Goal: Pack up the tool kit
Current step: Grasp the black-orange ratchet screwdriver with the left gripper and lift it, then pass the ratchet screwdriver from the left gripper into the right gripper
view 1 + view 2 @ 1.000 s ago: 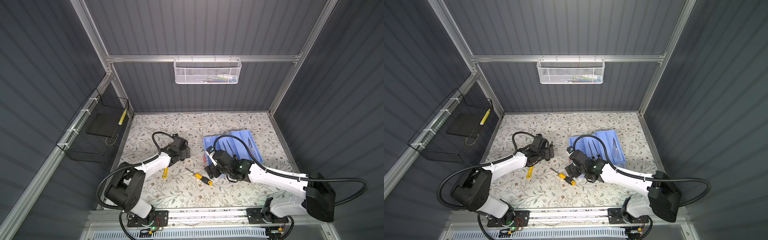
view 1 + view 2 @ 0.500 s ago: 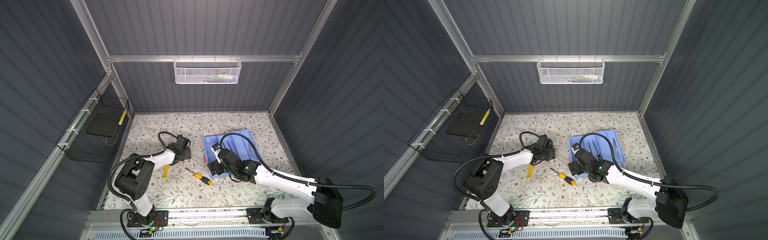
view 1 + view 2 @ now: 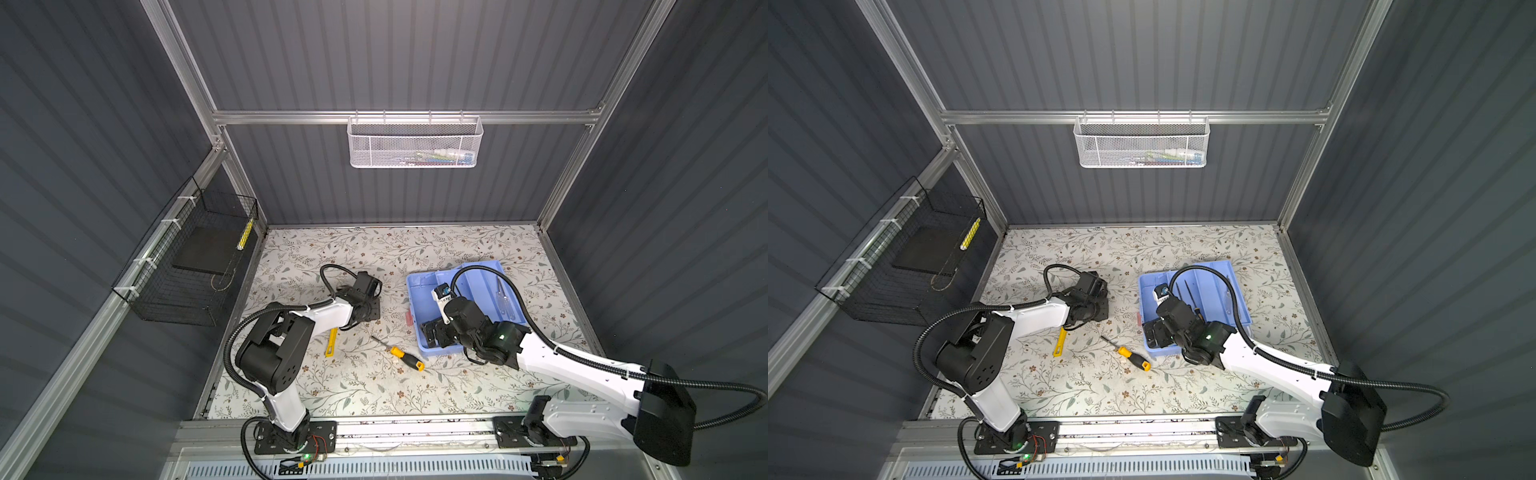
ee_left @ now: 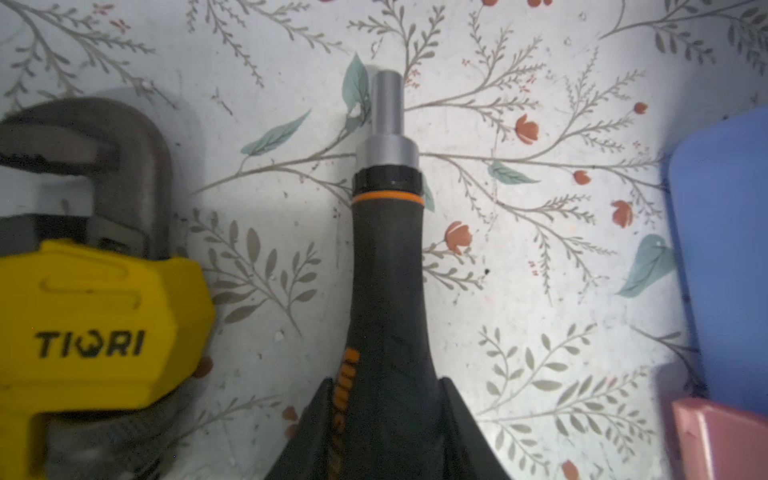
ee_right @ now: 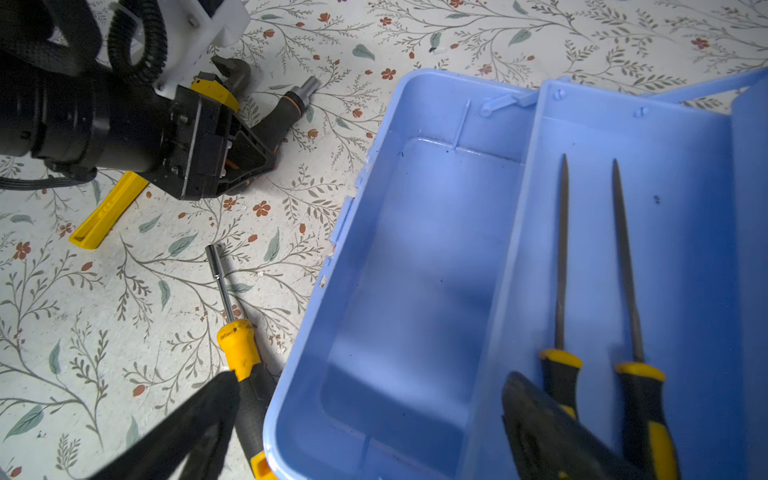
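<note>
The tool kit's light blue base (image 3: 420,291) (image 5: 374,291) lies open on the table, its deep part empty. Its tray (image 5: 685,249) holds two files (image 5: 562,257) with black-and-yellow handles. My left gripper (image 4: 386,415) (image 5: 249,160) (image 3: 368,311) is shut on a black screwdriver handle (image 4: 386,282) with an orange ring and a silver tip. The yellow pipe wrench (image 4: 95,324) (image 3: 331,343) lies beside it. My right gripper (image 5: 370,432) (image 3: 432,332) is open and straddles the base's near wall. A yellow-and-black screwdriver (image 5: 237,345) (image 3: 401,357) lies just outside that wall.
A pink latch (image 4: 723,436) sticks out from the base's left side. A clear-handled tool (image 3: 505,299) lies in the tray. A white mesh basket (image 3: 415,143) hangs on the back wall and a black wire basket (image 3: 187,266) on the left wall.
My left gripper has closed on the black screwdriver handle, and that arm's elbow has swung inwards. The right gripper has stayed open over the base's corner.
</note>
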Available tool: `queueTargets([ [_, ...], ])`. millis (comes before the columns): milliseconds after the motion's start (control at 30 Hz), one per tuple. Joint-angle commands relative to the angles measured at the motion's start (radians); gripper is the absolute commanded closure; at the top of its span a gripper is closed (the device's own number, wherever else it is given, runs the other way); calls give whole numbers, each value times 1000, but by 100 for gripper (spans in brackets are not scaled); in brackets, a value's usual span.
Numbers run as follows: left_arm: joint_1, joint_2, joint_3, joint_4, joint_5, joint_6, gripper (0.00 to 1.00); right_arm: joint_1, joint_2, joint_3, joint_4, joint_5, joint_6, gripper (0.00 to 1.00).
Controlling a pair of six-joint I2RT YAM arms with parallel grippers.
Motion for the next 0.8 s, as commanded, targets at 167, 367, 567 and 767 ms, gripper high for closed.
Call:
queueTargets([
  [167, 3, -131, -60, 120, 129, -25, 87, -63, 0, -5, 32, -34, 104, 1],
  [367, -52, -227, -103, 191, 166, -64, 88, -106, 37, 19, 70, -87, 156, 5],
  [567, -157, -288, -114, 222, 137, -105, 88, -149, 77, 39, 140, -159, 223, 12],
  [767, -240, -314, -117, 225, 125, -147, 88, -158, 121, 68, 191, -199, 250, 18],
])
